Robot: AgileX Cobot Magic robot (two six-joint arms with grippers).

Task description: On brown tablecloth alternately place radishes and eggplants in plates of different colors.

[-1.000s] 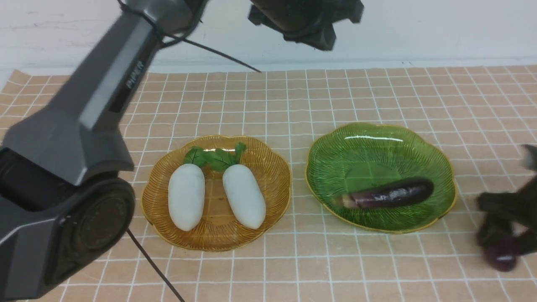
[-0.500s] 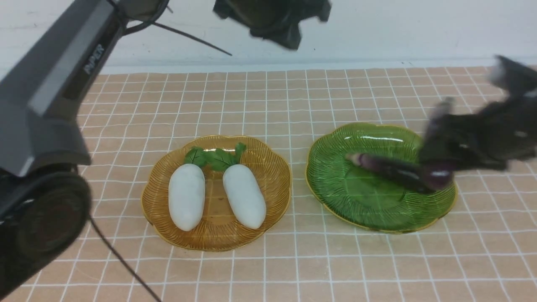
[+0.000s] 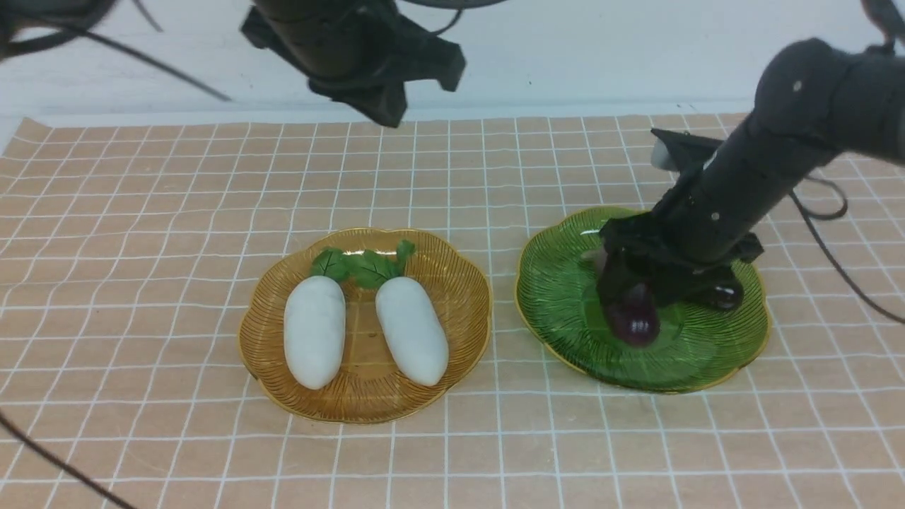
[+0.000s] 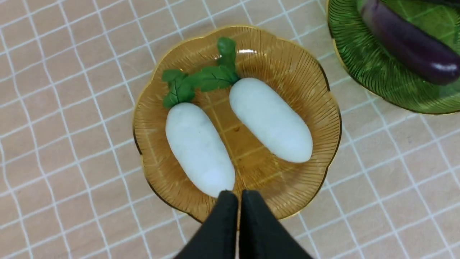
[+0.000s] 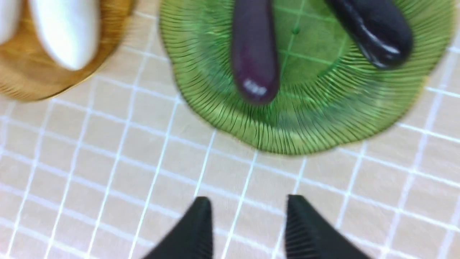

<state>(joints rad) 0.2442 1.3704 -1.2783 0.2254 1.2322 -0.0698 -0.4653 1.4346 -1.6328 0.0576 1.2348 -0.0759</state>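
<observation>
Two white radishes [image 3: 314, 332] [image 3: 411, 330] lie side by side in the amber plate [image 3: 368, 399] on the brown tablecloth [image 3: 141, 247]. Two dark-purple eggplants [image 5: 255, 54] [image 5: 373, 28] lie in the green plate [image 3: 565, 297]. My right gripper [image 5: 248, 203] hangs well above that plate, open, with nothing between its fingers. In the front view its wrist covers most of both eggplants; two rounded ends show. My left gripper [image 4: 238, 196] is shut and empty, high above the amber plate's edge, seen at the back [image 3: 385, 106] in the front view.
The two plates stand a short gap apart mid-cloth. A white wall [image 3: 601, 63] rises behind the cloth's far edge. Cables from the right arm [image 3: 841, 268] hang over the cloth to the right of the green plate.
My right gripper brought the second eggplant from the cloth at the right into the green plate and let it go. The left arm drew up and back out of the left foreground.
</observation>
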